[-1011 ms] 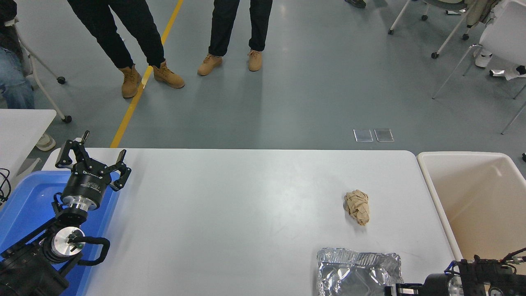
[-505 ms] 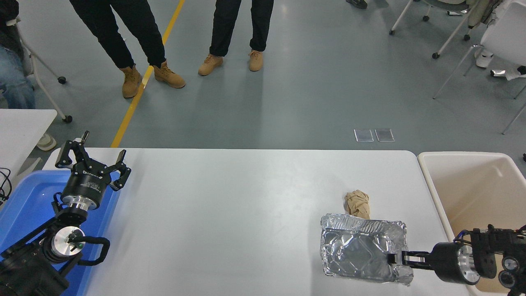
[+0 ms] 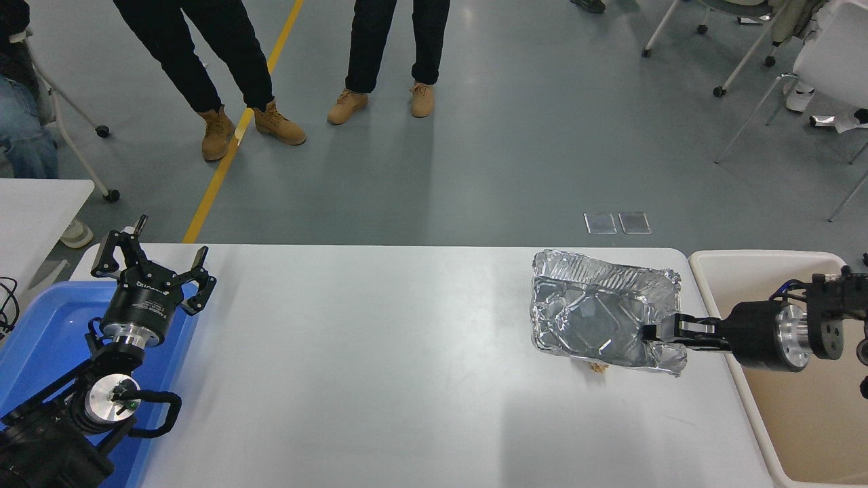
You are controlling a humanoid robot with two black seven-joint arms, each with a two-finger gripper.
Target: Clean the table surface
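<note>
Table surface (image 3: 380, 366), the wide white top filling the lower half of the head view, is now nearly bare: the crumpled foil tray (image 3: 600, 315) has been carried from the near edge, where it lay a second ago, up toward the far right corner, and is held tilted and apparently lifted off the surface, a shadow showing below it. The right gripper (image 3: 652, 333) comes in from the right edge, its fingers closed on the tray's right rim. The brown paper wad (image 3: 598, 368), seen in full a second ago, is now almost wholly hidden under the tray; only a small scrap shows at the tray's near edge. The beige bin (image 3: 712, 298) stands just beyond the surface's right edge, so it is judged that the tray is on its way there and that the wad remains to be cleared afterwards. The left gripper (image 3: 152, 268) is parked at the left edge over the blue tub (image 3: 41, 339), fingers spread and empty. The surface itself appears matte, unmarked and dry.
</note>
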